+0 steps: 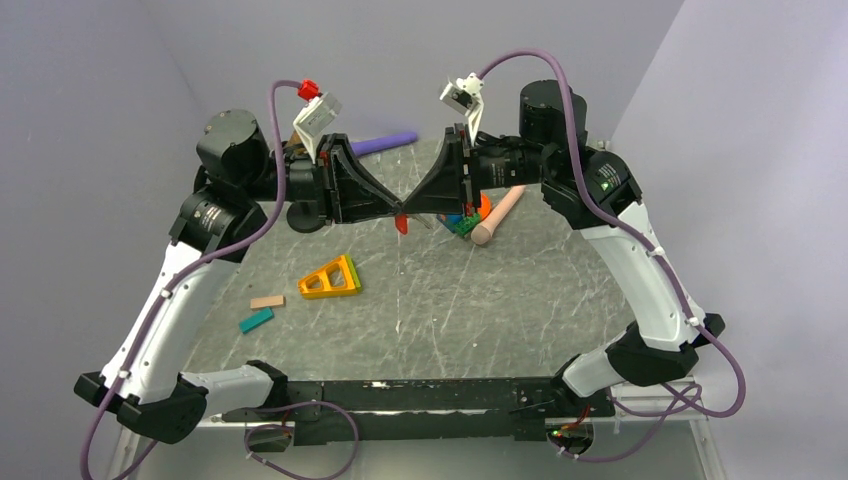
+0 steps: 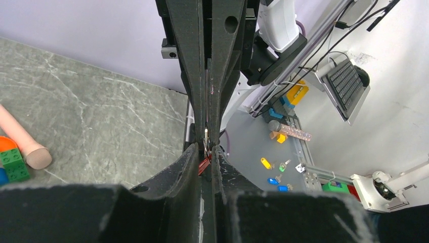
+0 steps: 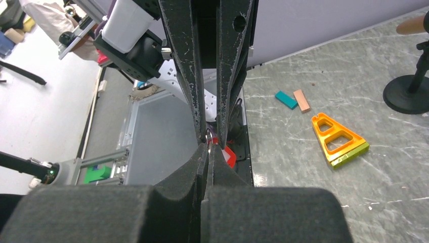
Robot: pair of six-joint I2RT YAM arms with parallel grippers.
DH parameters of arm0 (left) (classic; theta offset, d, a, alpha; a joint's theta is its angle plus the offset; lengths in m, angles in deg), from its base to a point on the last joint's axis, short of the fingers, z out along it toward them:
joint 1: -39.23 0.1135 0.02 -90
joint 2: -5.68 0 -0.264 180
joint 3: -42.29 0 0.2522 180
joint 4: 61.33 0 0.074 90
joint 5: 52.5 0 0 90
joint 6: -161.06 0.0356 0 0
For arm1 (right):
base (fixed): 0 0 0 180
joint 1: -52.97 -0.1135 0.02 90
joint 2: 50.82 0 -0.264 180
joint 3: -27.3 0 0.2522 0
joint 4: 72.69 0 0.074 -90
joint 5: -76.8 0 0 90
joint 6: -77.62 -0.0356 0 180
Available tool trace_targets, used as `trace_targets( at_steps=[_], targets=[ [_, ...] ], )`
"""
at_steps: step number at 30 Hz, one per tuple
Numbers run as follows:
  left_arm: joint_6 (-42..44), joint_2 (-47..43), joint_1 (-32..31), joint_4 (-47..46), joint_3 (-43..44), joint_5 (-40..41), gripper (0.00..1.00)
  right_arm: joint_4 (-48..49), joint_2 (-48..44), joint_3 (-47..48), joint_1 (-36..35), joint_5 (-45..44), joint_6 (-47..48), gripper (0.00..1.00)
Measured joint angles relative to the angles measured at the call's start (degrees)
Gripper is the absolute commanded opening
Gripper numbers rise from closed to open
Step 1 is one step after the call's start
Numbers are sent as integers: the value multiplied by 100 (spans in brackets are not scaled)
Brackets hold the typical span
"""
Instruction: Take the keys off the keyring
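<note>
Both grippers meet tip to tip above the middle of the table. The keys, a small red oval piece (image 1: 401,224), hang just under the meeting point. In the left wrist view the red piece (image 2: 204,164) shows through the gap between the fingers of my left gripper (image 2: 206,150), whose jaws stand slightly open. A thin metal keyring (image 3: 209,134) shows at the tips of my right gripper (image 3: 210,148), which is shut on it; the red piece (image 3: 229,155) lies just beyond. In the top view my left gripper (image 1: 394,211) and right gripper (image 1: 413,211) almost touch.
An orange triangular frame (image 1: 330,278), a tan block (image 1: 267,301) and a teal block (image 1: 256,320) lie on the grey table left of centre. A pink cylinder (image 1: 497,217) and coloured blocks (image 1: 462,222) sit under the right arm. A black stand (image 1: 305,215) and purple rod (image 1: 385,143) are behind.
</note>
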Motion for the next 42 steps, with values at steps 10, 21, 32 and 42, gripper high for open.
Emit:
trace_targets(
  at_steps=[10, 21, 32, 42],
  targets=[
    [332, -13, -20, 426, 203, 258, 29, 37, -15, -122, -50, -39, 0, 0],
    [398, -85, -20, 494, 205, 365, 24, 61, -83, -210, -61, -129, -20, 0],
    [452, -236, -22, 501, 127, 382, 22, 199, -175, -332, -103, -136, -70, 0],
    [437, -229, -170, 455, 105, 407, 14, 216, -175, -352, -234, -168, -101, 0]
  ],
)
